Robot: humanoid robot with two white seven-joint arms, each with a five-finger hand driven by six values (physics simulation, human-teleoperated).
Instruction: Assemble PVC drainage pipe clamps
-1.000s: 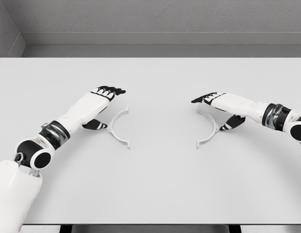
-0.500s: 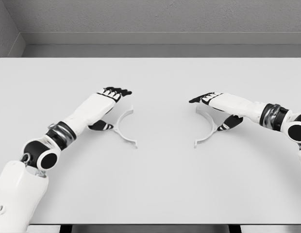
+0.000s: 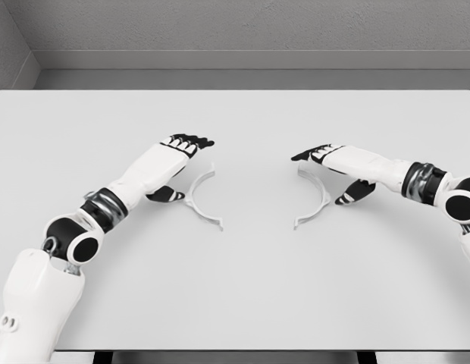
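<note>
1. Two white half-ring clamp pieces lie flat on the worktop. Taking the gap between them as the landmark, the left clamp half sits just left of it and the right clamp half just right, apart from each other.
2. The open mouths of the two arcs face each other across that gap. Each piece's long axis, tab to tab, runs roughly toward and away from the robot, slightly slanted.
3. The left hand is on the far side of its half from the gap, fingers stretched out flat over the arc's upper end and thumb low against the outer curve. It grips nothing firmly; it looks to be pressing or nudging, though contact is hard to confirm from this angle.
4. The right hand mirrors it beyond the right half, fingers extended, thumb behind the arc, nothing enclosed.
5. By judgement, the halves are light, stiff, thin plastic and slippery on the smooth top, likely to skid or spin if pushed off-centre.
6. The best hold would be a pinch across the middle of each arc's band, leaving the end tabs free to mate.
</note>
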